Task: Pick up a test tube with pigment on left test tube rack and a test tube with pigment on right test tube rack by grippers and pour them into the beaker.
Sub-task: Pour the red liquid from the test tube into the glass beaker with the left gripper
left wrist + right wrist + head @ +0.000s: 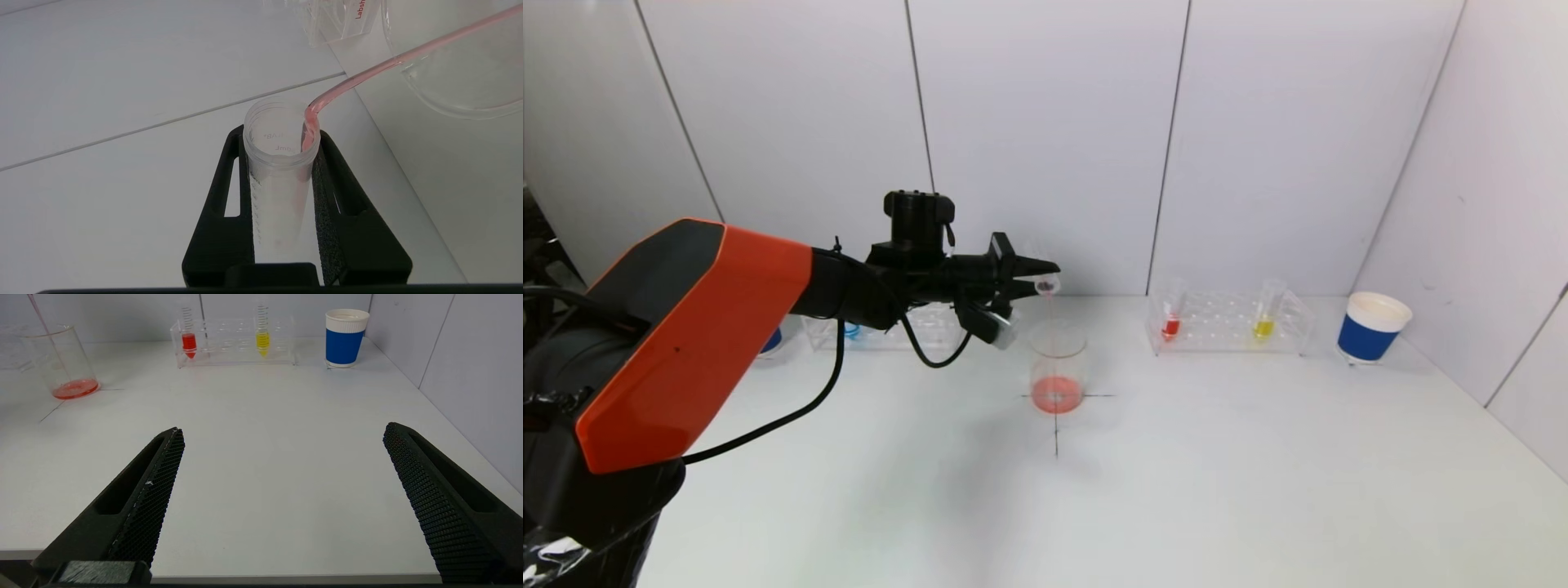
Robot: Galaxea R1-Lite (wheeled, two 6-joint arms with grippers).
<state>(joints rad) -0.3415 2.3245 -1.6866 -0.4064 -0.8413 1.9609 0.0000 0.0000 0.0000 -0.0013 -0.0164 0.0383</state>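
With the left tool [1033,276] clamped on the tipped test tube [1046,283], hold its mouth over the beaker [1058,366] at frame centre until the pink stream stops, while the right tool [282,498] waits open.

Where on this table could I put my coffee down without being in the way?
The wide front of the table, nearer than the beaker, is bare. The back edge is crowded: right rack, blue cup, left rack.

My left arm reaches forward from the left, its orange and black forearm raised, wrist rolled so the left claw [1033,279] lies sideways, its 2 fingers [220,196] clamped tight. My right claw [282,437] is held up near me, fingers [147,486] spread wide, holding nothing.
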